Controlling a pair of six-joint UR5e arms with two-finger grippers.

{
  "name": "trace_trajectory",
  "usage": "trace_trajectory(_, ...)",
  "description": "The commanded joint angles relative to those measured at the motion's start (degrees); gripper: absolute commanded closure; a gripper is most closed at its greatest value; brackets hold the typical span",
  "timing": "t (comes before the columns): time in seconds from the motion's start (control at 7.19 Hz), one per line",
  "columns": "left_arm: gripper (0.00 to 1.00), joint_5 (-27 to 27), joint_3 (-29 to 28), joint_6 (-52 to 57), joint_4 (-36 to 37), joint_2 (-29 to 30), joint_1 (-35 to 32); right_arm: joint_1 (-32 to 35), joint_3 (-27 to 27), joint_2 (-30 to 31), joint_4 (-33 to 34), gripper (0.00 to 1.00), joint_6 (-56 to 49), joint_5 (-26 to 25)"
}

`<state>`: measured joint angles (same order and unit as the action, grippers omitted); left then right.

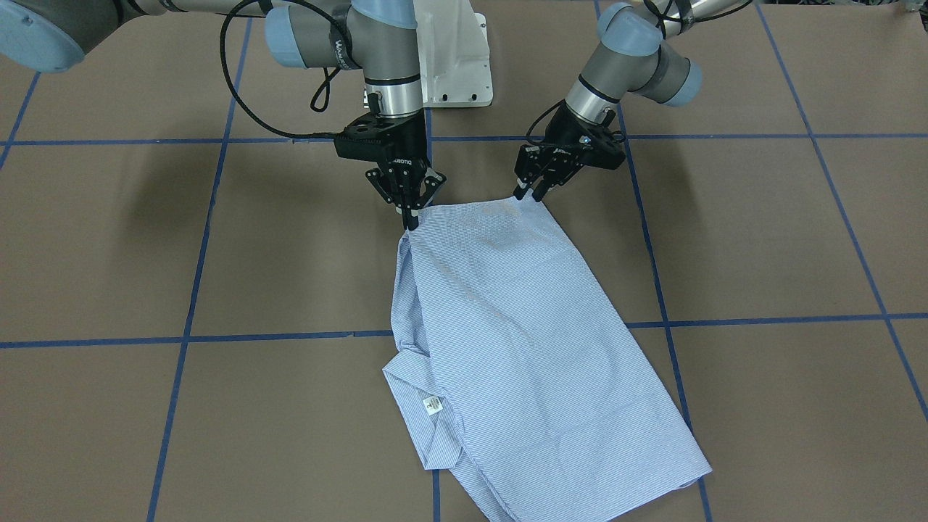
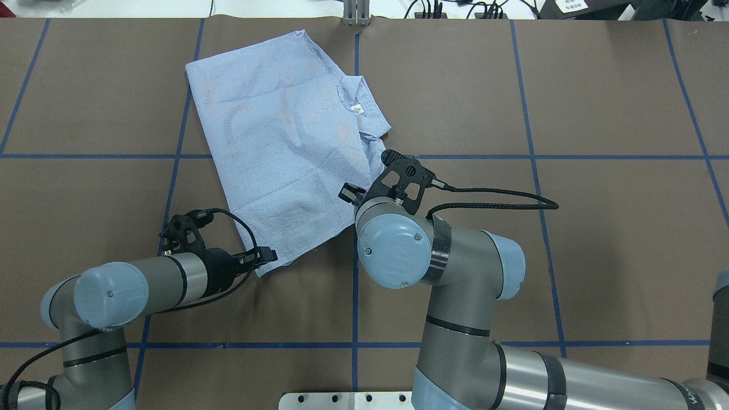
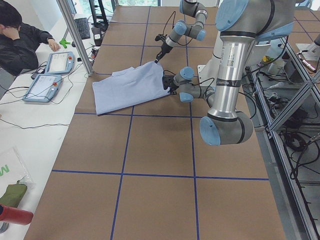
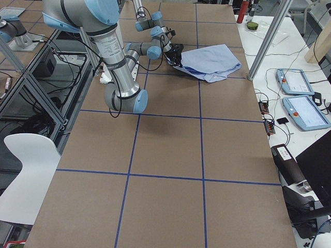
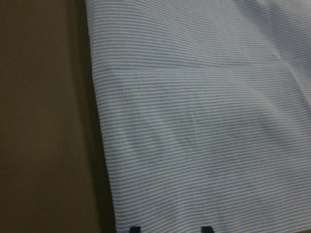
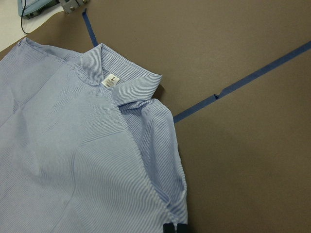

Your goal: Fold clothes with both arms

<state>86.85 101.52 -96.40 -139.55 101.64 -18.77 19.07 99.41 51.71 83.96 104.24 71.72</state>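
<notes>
Light blue striped shirt lying on table, right claw pinching one hem corner, left claw sitting narrowly parted at the other.

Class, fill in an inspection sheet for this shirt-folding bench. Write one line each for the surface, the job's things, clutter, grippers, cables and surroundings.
Surface: brown table, marked with a blue tape grid.
Job's things: light blue striped shirt, partly folded, its collar and white neck label at the end away from the robot.
Clutter: nothing seen.
Grippers: right gripper shut on one shirt corner nearest the robot. Left gripper at the other near corner, grip cannot be told.
Cables: black cable loops from the right wrist, clear of the shirt.
Surroundings: a person sits at a side bench with two teach pendants. A white chair stands beside the table.
</notes>
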Motion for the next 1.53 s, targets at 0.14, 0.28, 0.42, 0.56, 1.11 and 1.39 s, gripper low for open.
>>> trace_trajectory(0.14, 0.48, 0.51, 1.04, 0.6, 2.26, -0.3, 0.05, 0.0, 0.0, -0.03, -0.02, 1.0, 0.0, 0.0)
trace_trajectory(0.28, 0.48, 0.6, 1.31, 2.34, 4.18, -0.22, 0.05, 0.09, 0.0, -0.03, -0.02, 1.0, -0.09, 0.0)
trace_trajectory(0.42, 0.47, 0.51, 1.66, 3.49, 4.55, -0.31, 0.05, 0.0, 0.0, -0.03, -0.02, 1.0, 0.0, 0.0)
trace_trajectory(0.56, 0.46, 0.51, 1.23, 3.5, 4.55, -0.31, 0.14, 0.0, 0.0, -0.03, -0.02, 1.0, 0.0, 0.0)
trace_trajectory(1.11, 0.46, 0.51, 0.78, 3.58, 4.55, -0.39, 0.14, 0.0, 0.0, 0.06, -0.02, 1.0, 0.0, 0.0)
trace_trajectory(1.39, 0.46, 0.51, 0.78, 3.5, 4.55, -0.31, 0.14, 0.0, 0.0, 0.06, -0.02, 1.0, 0.0, 0.0)
